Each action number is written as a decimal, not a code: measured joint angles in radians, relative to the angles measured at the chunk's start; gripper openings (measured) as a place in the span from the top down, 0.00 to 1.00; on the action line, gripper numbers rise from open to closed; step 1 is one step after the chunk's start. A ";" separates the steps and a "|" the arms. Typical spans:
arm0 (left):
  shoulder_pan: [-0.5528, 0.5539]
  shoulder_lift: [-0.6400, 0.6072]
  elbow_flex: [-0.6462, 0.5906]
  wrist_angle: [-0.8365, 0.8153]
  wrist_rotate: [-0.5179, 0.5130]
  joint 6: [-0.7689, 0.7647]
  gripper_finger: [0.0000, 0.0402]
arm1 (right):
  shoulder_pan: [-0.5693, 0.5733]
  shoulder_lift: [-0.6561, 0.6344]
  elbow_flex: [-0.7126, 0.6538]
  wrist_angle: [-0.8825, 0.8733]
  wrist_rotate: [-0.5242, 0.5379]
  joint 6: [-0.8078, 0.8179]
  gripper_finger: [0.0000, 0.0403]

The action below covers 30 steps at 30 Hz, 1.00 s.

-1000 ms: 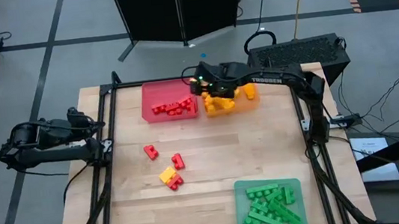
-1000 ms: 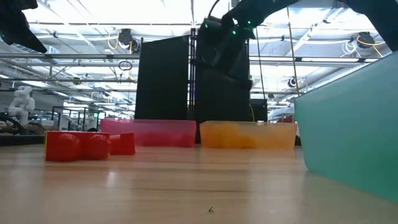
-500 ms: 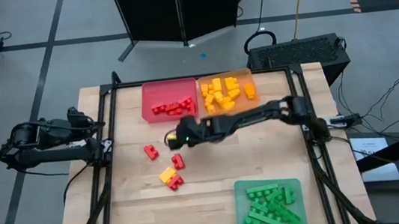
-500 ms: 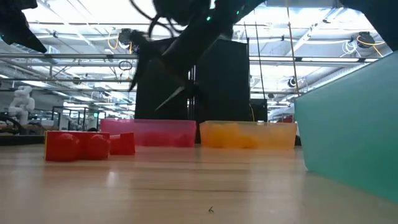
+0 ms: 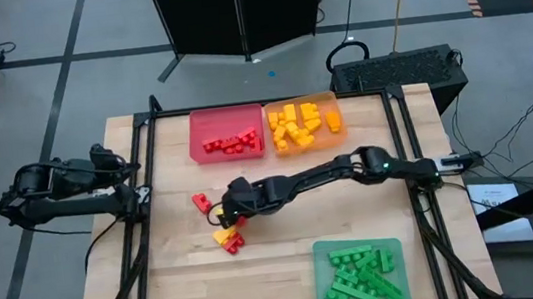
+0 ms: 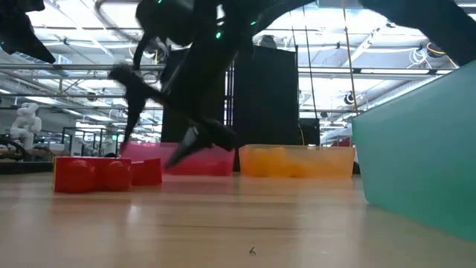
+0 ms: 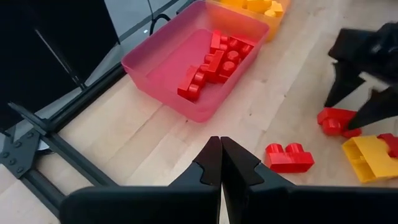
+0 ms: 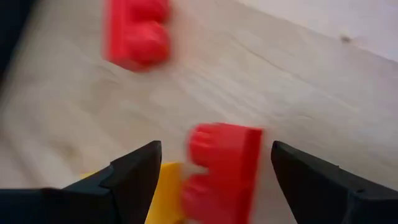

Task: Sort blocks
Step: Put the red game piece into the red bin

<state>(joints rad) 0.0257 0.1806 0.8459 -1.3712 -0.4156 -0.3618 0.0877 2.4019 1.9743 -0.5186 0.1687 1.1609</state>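
Four loose blocks lie flat on the wood: a red one (image 5: 201, 202), a yellow one (image 5: 224, 236) with a red one (image 5: 234, 245) against it, and another red one (image 8: 224, 165). My right gripper (image 5: 231, 214) hangs low over this last block, open. Its fingers (image 8: 137, 171) stand on either side of the block with a gap on each side. The left wrist view shows the same block (image 7: 336, 121) between those dark fingers. My left gripper (image 7: 221, 162) is shut on nothing and waits at the table's left edge (image 5: 135, 190).
A red tray (image 5: 200, 137) of red blocks and an orange tray (image 5: 334, 104) of yellow blocks stand side by side at the far edge. A green tray (image 5: 393, 248) of green blocks stands at the near right. Bare wood lies between the loose blocks and the trays.
My right arm has swung from above the orange tray at the far edge toward the near left, and has come down over the loose blocks. Its open fingers now straddle a red block. The blocks have stayed where they were.
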 joint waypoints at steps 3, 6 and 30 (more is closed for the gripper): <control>0.000 0.000 0.000 -0.001 0.007 0.000 1.00 | 0.006 0.058 0.099 -0.111 -0.001 -0.032 0.26; 0.000 0.000 0.000 0.000 0.012 0.000 1.00 | 0.015 0.109 0.188 -0.194 -0.014 -0.043 0.26; 0.000 0.000 0.000 -0.001 0.018 0.001 1.00 | 0.009 0.133 0.257 -0.457 -0.098 -0.134 0.98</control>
<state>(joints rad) 0.0257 0.1810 0.8459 -1.3720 -0.3973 -0.3611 0.0967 2.5347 2.2315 -0.9756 0.0704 1.0268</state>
